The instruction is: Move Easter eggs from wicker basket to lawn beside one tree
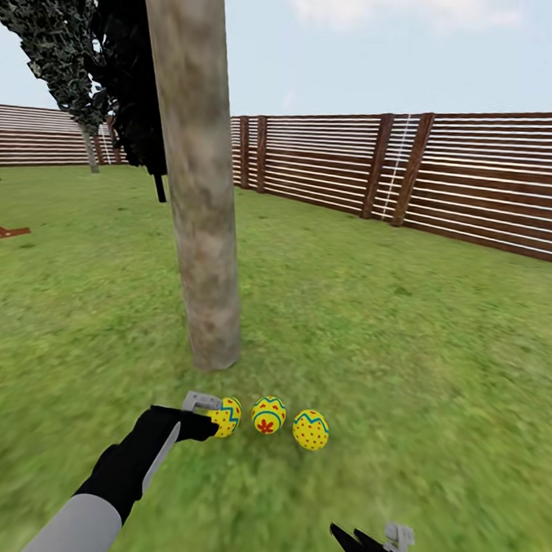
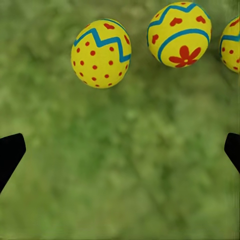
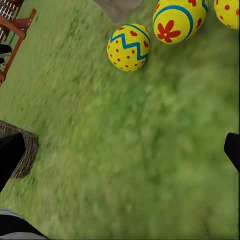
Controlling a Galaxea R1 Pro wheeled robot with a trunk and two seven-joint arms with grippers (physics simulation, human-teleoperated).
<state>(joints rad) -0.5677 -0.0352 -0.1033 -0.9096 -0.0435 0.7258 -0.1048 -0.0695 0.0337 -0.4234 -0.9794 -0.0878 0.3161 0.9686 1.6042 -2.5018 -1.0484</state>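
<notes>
Nearest to me, at the bottom of the head view, my right gripper [image 1: 374, 543] hangs low over the lawn [image 1: 434, 367]; through its wrist camera the two dark fingertips [image 3: 10, 155] sit far apart at the frame edges with nothing but grass between them, so it is spread wide and empty. That same camera catches part of the wicker basket [image 3: 25, 155] on the grass beside the gripper, well apart from the eggs; I cannot see inside it.

A little farther out, my left gripper [image 1: 206, 415] reaches forward, right beside the left egg [image 1: 226, 417]. Its wrist view shows the fingers [image 2: 10, 152] parted wide with bare grass between them, holding nothing.

Just past it, the three eggs lie in a row on the grass: the left one, the middle egg [image 1: 268, 414] with a red flower mark, and the right egg [image 1: 311, 429] with red dots. None touches another.

Directly behind them stands the tree [image 1: 202, 182], its thick grey-beige trunk leaning slightly, base near the eggs.

Farthest off, a brown slatted fence [image 1: 478, 178] closes the garden.
</notes>
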